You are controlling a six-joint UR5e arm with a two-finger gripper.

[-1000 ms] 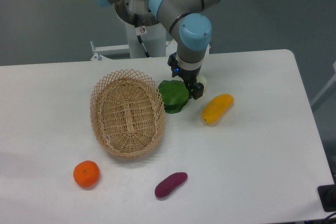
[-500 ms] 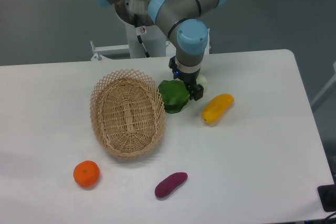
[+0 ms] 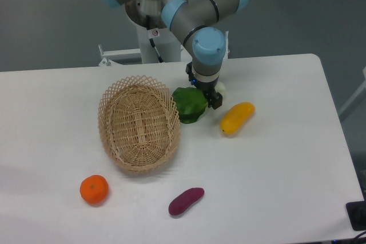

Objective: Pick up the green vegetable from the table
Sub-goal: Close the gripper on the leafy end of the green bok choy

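Hovering low with my gripper (image 3: 208, 94) over the green vegetable (image 3: 190, 105) on the table (image 3: 286, 158), just beside the basket (image 3: 139, 124), I cannot tell whether my fingers grip it, and the smooth leaves could slip free.

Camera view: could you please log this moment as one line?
phase: grasping | gripper: on green vegetable, closure unclear | vegetable: on table, beside basket
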